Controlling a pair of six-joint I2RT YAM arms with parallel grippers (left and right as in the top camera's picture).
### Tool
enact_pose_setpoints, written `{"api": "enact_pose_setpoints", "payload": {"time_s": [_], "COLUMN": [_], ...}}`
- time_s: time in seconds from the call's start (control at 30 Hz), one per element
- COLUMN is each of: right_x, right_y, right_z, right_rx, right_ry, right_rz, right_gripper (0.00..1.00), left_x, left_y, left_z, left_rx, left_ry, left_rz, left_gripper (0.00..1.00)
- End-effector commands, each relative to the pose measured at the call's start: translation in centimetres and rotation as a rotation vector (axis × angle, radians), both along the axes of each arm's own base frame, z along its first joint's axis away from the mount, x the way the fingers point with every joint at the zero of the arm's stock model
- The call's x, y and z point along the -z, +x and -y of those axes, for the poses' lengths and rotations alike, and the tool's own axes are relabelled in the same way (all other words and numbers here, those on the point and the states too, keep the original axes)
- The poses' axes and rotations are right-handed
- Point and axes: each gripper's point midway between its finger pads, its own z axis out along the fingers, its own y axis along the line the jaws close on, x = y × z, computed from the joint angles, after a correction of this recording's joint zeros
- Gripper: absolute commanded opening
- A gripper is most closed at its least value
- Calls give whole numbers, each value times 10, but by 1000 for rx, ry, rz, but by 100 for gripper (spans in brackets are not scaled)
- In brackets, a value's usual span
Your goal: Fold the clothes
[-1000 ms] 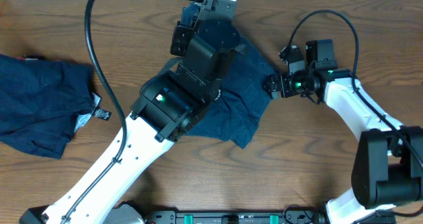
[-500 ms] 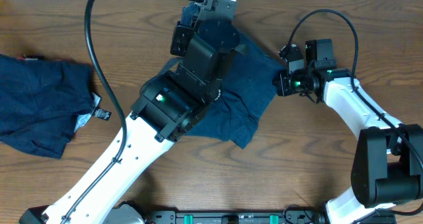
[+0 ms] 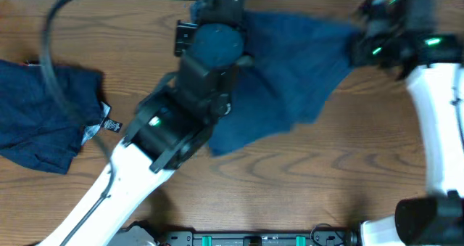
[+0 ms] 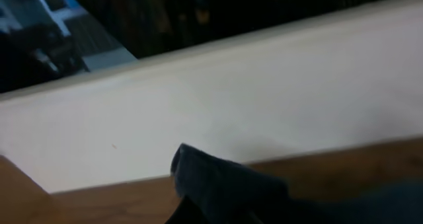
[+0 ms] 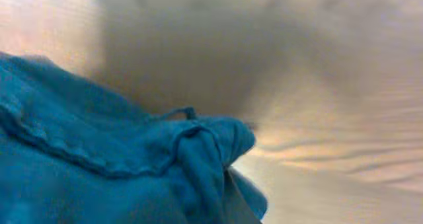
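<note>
The left gripper (image 3: 214, 1) and the right gripper (image 3: 362, 43) each seem to pinch a top corner of the blue shorts (image 3: 290, 64), I think to pull them wide and flat for folding; cloth hides the fingers themselves; the shorts stretch across the far side of the bench (image 3: 304, 188); they look dark blue, soft and wrinkly, with a stitched seam (image 5: 59, 151); more clothes (image 3: 43, 115) lie far left.

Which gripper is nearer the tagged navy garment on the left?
Left. The left gripper is right of the tagged garment, mid-table; the right gripper is far right.
</note>
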Motion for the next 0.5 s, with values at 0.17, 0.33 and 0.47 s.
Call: {"api": "enact_pose_setpoints", "payload": {"time_s": [0.17,0.33,0.47], "right_x": [-155,-197,-208], "right_y": [-40,-73,-88], "right_z": [19,19,20], "right_rx": [17,24,42], "right_ry": [-74,-87,-87], "right_rz": [267,332,343], "right_gripper": [1,1,1], "left_x": [-68,-92,-100], "left_y": [-50,-81,-95], "left_z": [-74,-104,-115], "left_rx": [-177,-198,-186], "left_ry": [11,-49,-71], "left_rz": [151,213,234], "left_gripper": [6,6,6]}}
